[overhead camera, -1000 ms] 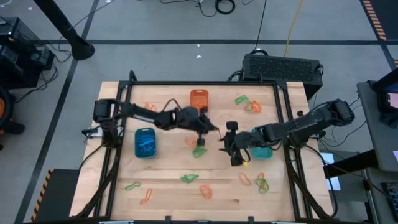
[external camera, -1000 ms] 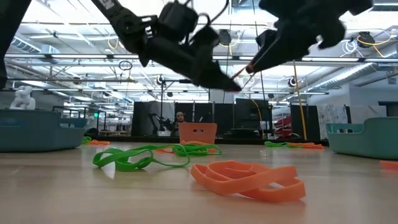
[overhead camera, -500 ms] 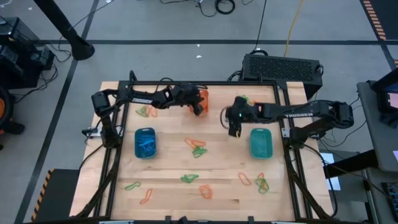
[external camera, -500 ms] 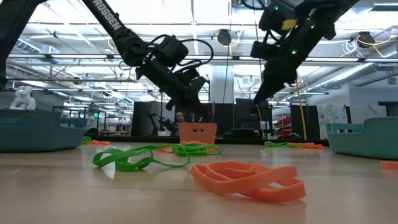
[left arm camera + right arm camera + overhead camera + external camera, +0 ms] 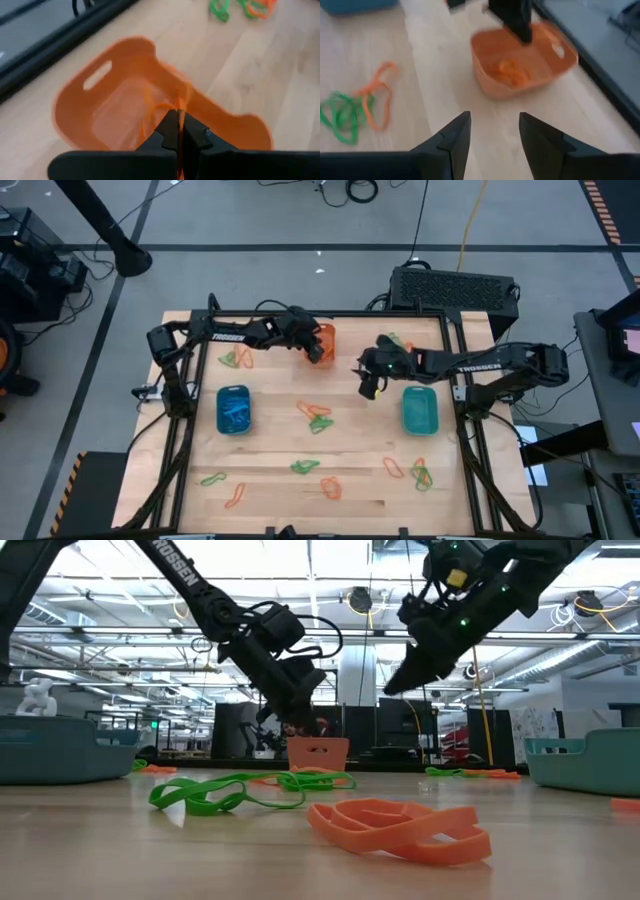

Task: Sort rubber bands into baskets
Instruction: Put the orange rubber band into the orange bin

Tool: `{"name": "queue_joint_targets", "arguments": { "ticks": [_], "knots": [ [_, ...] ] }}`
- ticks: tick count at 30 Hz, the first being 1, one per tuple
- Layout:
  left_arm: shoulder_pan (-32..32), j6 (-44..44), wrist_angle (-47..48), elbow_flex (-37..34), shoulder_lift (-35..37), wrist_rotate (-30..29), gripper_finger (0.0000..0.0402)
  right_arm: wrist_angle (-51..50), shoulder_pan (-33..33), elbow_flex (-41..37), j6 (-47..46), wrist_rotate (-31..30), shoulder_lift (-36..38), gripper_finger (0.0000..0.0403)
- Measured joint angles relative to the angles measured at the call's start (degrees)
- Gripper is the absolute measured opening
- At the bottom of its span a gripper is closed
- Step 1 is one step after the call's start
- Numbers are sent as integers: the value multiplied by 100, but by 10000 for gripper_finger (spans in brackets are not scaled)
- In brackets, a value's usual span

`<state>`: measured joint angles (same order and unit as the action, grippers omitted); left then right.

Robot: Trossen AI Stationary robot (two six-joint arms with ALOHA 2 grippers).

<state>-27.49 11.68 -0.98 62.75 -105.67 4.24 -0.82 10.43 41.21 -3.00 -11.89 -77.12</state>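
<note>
The orange basket [image 5: 321, 336] stands at the table's far middle, with orange rubber bands [image 5: 508, 70] lying in it. My left gripper [image 5: 318, 352] hangs right over it, shut on an orange rubber band [image 5: 154, 111]. My right gripper [image 5: 367, 386] is open and holds nothing, hovering over bare table to the right of the orange basket [image 5: 520, 60]. The blue basket [image 5: 233, 409] stands at the left and the teal basket [image 5: 419, 409] at the right. Loose orange and green bands [image 5: 318, 418] lie on the table's middle. My left gripper pinches a strand of the orange rubber band [image 5: 181, 116] between its two fingertips, coming slanting down from the table's left. The band's loop hangs slack below the fingers, inside the orange basket's walls.
More bands lie at the far left [image 5: 235, 358], the far right [image 5: 400, 346] and along the near edge [image 5: 305, 466] [image 5: 420, 473]. A black frame rail [image 5: 330, 314] runs along the table's far side. In the low view a green band [image 5: 200, 795] and an orange band [image 5: 400, 828] lie close to the camera.
My left gripper has gone from the table's middle toward the far edge, rolling its wrist, and now hangs over the orange basket with the orange band. My right gripper has gone from beside the teal basket toward the far edge, staying open.
</note>
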Motion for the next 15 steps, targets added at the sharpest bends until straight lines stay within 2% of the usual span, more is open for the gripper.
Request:
{"name": "queue_joint_targets", "arguments": {
  "ticks": [5, 10, 15],
  "knots": [
    [14, 7, 211, 89, 0, 4, 0, 287, -5, 4, 180, 29, 0, 160],
    [10, -17, 199, 110, 0, 1, 3, 156, -4, 4, 209, 27, 0, 160],
    [14, -101, 211, 110, 0, 4, 34, 90, -4, 2, 226, 25, 95, 160]
  ]
}}
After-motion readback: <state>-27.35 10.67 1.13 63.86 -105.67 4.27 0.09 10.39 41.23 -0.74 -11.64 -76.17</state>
